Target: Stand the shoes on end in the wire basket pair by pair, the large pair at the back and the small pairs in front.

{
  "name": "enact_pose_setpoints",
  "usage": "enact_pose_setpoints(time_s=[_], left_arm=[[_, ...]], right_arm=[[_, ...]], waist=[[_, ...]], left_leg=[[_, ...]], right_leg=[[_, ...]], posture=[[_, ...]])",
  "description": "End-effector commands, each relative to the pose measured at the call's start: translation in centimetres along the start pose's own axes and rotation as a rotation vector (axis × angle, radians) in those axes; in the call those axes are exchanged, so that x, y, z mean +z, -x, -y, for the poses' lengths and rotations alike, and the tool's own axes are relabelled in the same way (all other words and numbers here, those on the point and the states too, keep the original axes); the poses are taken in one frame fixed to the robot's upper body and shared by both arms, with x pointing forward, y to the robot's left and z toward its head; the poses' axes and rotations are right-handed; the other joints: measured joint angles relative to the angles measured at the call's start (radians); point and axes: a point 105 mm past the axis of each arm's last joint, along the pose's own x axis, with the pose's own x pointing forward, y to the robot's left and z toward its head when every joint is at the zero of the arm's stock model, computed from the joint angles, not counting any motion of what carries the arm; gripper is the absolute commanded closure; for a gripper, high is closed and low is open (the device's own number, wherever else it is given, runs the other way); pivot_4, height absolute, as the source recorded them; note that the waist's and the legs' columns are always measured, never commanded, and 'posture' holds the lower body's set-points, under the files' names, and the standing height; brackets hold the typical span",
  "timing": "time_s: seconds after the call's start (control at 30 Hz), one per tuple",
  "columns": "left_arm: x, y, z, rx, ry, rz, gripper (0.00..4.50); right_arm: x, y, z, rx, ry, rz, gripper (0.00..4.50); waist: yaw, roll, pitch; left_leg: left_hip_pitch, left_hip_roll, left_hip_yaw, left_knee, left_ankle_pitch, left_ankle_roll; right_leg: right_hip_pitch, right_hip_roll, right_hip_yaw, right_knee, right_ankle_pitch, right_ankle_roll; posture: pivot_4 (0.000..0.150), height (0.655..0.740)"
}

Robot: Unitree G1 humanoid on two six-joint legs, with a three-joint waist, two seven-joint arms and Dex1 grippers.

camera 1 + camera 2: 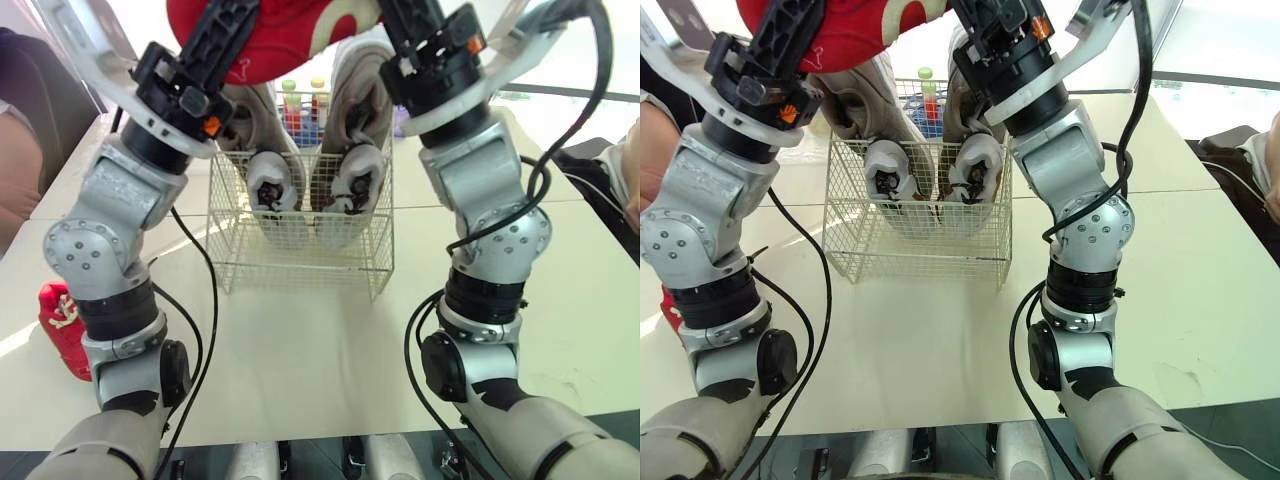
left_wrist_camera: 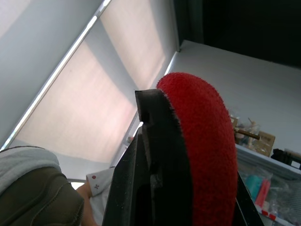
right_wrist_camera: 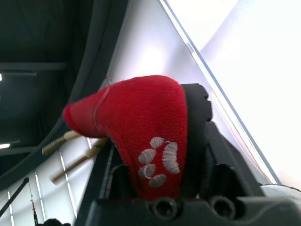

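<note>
Both arms are up high over the table [image 1: 320,350], and there's a red shoe [image 1: 290,35] slung between them, above the wire basket [image 1: 300,265]. The left gripper [image 1: 225,35] has one end of it. In the left wrist view, a black finger lies flat against the fuzzy red toe, so those jaws are pinching the shoe. The right gripper [image 1: 400,25] has the other end. The right wrist view shows the red fabric, stitched with a white paw print, wedged between the two black fingers, so that side is clamped too. The red shoe hangs clear of the basket, touching nothing but the fingers.

Down in the basket, the large pair [image 1: 360,75] stands on end at the back, pale grey and leaning against the rear wire. In front of it is a small white pair [image 1: 273,180], also standing on end, side by side with openings facing the robot. The front strip of the basket floor shows bare mesh.

Out on the table by the left arm, well apart from the basket, a second red shoe [image 1: 62,325] lies on its side. Behind the basket stand some bottles [image 1: 300,105] with coloured caps. A person [image 1: 15,170] sits at the table's left edge, and another person's arm [image 1: 620,170] shows at the far right.
</note>
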Motion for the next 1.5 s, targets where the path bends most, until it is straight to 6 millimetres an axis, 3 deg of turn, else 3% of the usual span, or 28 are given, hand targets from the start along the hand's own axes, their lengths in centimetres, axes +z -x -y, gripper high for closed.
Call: enact_pose_setpoints(time_s=[0.03, 0.1, 0.17, 0.33, 0.43, 0.6, 0.77, 1.0, 1.3, 1.5], left_arm=[[-3.5, 1.9, -0.9, 0.088, -0.193, -0.281, 3.23], [-5.1, 3.6, -2.0, 0.17, -0.359, -0.442, 2.36], [-5.2, 4.1, -1.6, 0.183, -0.458, -0.455, 1.45], [-6.6, 5.3, -0.3, 0.217, -0.553, -0.495, 1.45], [-8.0, 7.6, 0.1, 0.266, -0.492, -0.518, 1.45], [-10.2, 11.4, 0.4, 0.35, -0.435, -0.594, 1.45], [-11.2, 12.8, 0.3, 0.373, -0.332, -0.587, 1.45], [-10.9, 13.2, 0.2, 0.376, -0.301, -0.594, 1.45], [-11.4, 14.9, 0.4, 0.399, -0.287, -0.664, 1.45], [-11.4, 15.0, 0.3, 0.402, -0.29, -0.658, 1.45]], right_arm=[[2.0, -0.5, -1.7, 0.107, 0.114, -0.007, 3.64], [3.3, -0.1, -1.4, 0.13, 0.218, -0.049, 3.64], [4.4, 0.8, -0.8, 0.149, 0.337, -0.146, 3.64], [5.9, 4.8, 0.8, 0.155, 0.515, -0.472, 3.64], [5.0, 7.2, 0.8, 0.163, 0.475, -0.654, 3.64], [3.2, 9.8, 0.7, 0.156, 0.364, -0.771, 3.64], [1.1, 11.5, 2.2, 0.122, 0.367, -0.823, 3.64], [0.6, 11.6, 3.7, 0.143, 0.46, -0.833, 3.64], [2.4, 10.1, 3.4, 0.178, 0.483, -0.802, 3.64], [-0.4, 11.6, 4.0, 0.185, 0.445, -0.908, 3.64]], waist=[[-0.004, 0.0, 0.0], [-0.005, 0.0, 0.0], [0.005, 0.0, 0.0], [0.023, 0.0, 0.0], [0.02, 0.0, 0.0], [0.007, 0.0, 0.0], [0.009, 0.0, 0.0], [0.022, 0.0, 0.0], [0.023, 0.0, 0.0], [0.024, 0.0, 0.0]], left_leg=[[0.0, 0.0, 0.0, 0.0, 0.0, 0.0], [0.001, 0.0, 0.001, -0.001, 0.0, 0.0], [0.0, 0.0, 0.001, -0.002, 0.0, 0.0], [-0.002, -0.001, 0.001, -0.002, -0.003, 0.004], [-0.001, 0.0, 0.001, -0.002, -0.003, 0.005], [-0.001, 0.001, 0.001, -0.003, -0.003, 0.004], [0.0, 0.0, 0.001, -0.001, -0.002, 0.004], [0.0, 0.0, 0.001, -0.001, -0.002, 0.004], [0.0, 0.0, 0.001, -0.001, -0.002, 0.004], [0.0, 0.0, 0.001, -0.001, -0.002, 0.004]], right_leg=[[0.0, 0.0, 0.0, 0.0, 0.0, 0.0], [0.0, 0.001, 0.0, -0.001, 0.0, 0.0], [-0.001, 0.0, 0.0, -0.001, 0.0, 0.0], [-0.001, 0.0, 0.001, -0.004, 0.0, 0.0], [-0.001, 0.0, 0.002, -0.005, 0.0, 0.0], [-0.003, 0.001, 0.003, -0.003, -0.001, -0.001], [-0.001, 0.0, 0.003, -0.003, -0.001, -0.001], [-0.001, 0.001, 0.003, -0.003, -0.001, -0.001], [-0.001, 0.001, 0.003, -0.003, -0.001, -0.001], [-0.001, 0.0, 0.003, -0.003, -0.001, -0.001]], posture=[[0.15, 0.74], [0.15, 0.74], [0.15, 0.74], [0.15, 0.74], [0.15, 0.74], [0.15, 0.74], [0.15, 0.74], [0.15, 0.74], [0.15, 0.74], [0.15, 0.74]])
